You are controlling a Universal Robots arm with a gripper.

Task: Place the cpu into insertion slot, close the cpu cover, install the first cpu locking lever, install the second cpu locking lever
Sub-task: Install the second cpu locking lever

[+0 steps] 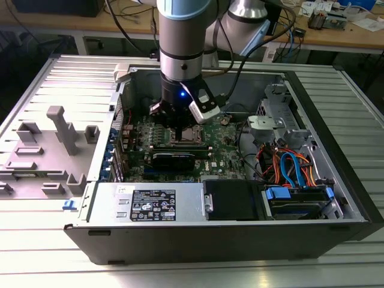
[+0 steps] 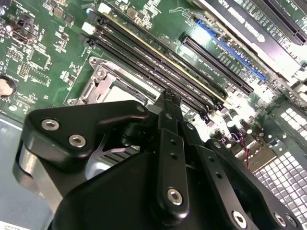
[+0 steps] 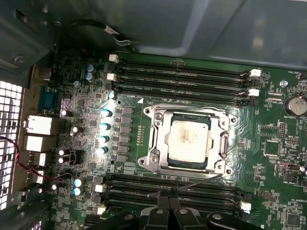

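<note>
Setting: an open computer case (image 1: pixel 228 204) is lying on a ribbed metal desk (image 1: pixel 192 270), with a wooden bench running behind it at the top of the exterior view.
Arm: it is reaching straight down into the case, upper centre of the exterior view, over the green motherboard (image 1: pixel 225 150).
Claw: the claw (image 3: pixel 168 199) is sitting at the bottom centre of the first wrist view, fingertips pressed together with no gap showing and nothing between them; it is hovering over the memory slots, just beside the socket.
Cpu: the cpu (image 3: pixel 189 140) is lying flat in the insertion slot (image 3: pixel 154 139), centre right of the first wrist view.
Cpu cover: the cpu cover (image 3: pixel 190 116) is appearing to lie down around the chip.
Lever: one thin wire locking lever (image 3: pixel 199 180) is slanting free next to the socket's lower edge, near the fingertips.
Step in hand: judging from this, the lever stage is in hand, not the placing.
Next move calls for: pressing the thin wire down and under its hook without slipping off.
Count: one cpu, one socket, one cover, one lever clearly seen, one coin battery (image 3: pixel 296 105).
</note>
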